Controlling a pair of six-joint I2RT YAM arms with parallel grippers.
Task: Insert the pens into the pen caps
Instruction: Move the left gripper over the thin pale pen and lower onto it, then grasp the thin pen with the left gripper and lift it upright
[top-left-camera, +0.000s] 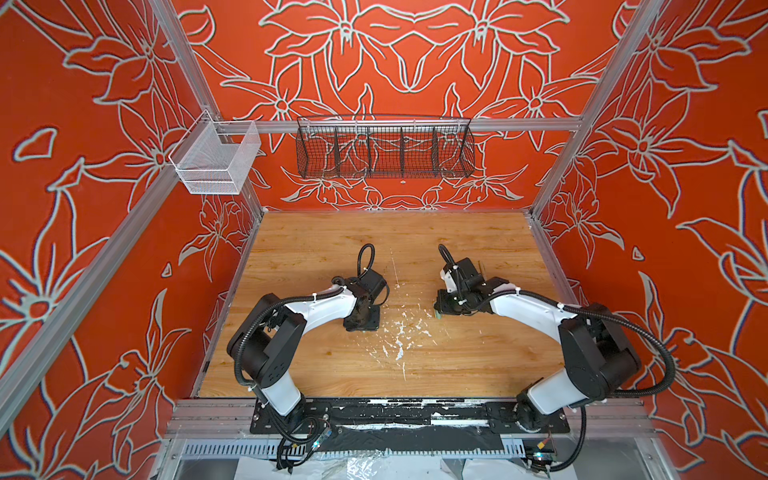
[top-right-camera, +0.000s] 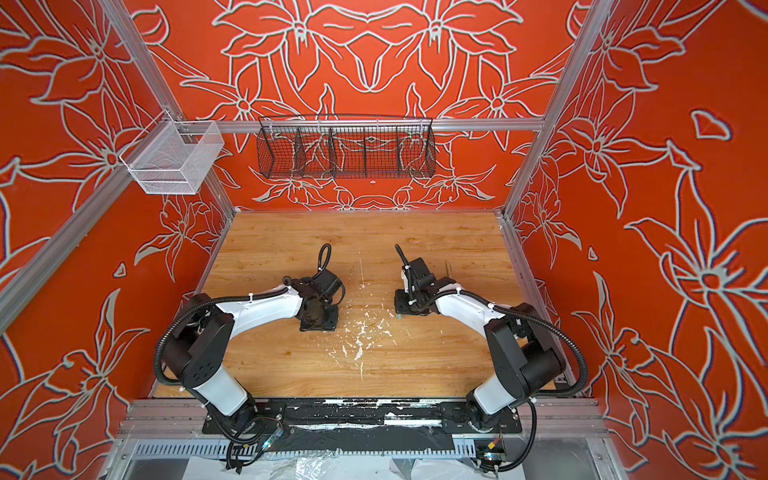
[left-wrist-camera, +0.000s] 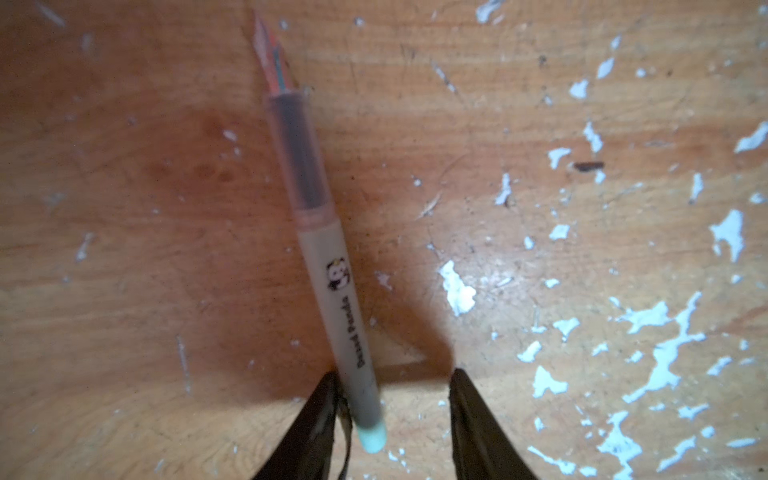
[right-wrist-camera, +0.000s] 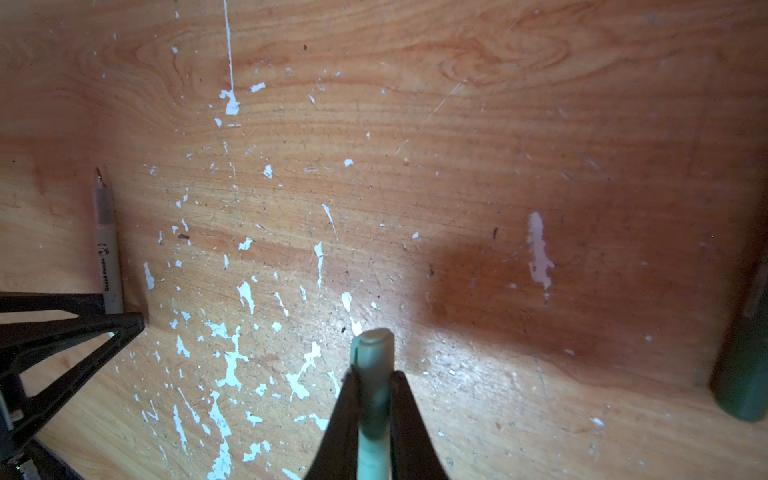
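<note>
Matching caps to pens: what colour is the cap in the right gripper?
The cap is pale green; clearest in right wrist view.

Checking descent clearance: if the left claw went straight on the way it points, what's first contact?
Probably the wooden tabletop: the left claw points down at it, open, straddling the back end of the panda-print pen. It sits close to one finger and could be brushed first; depth unclear.
</note>
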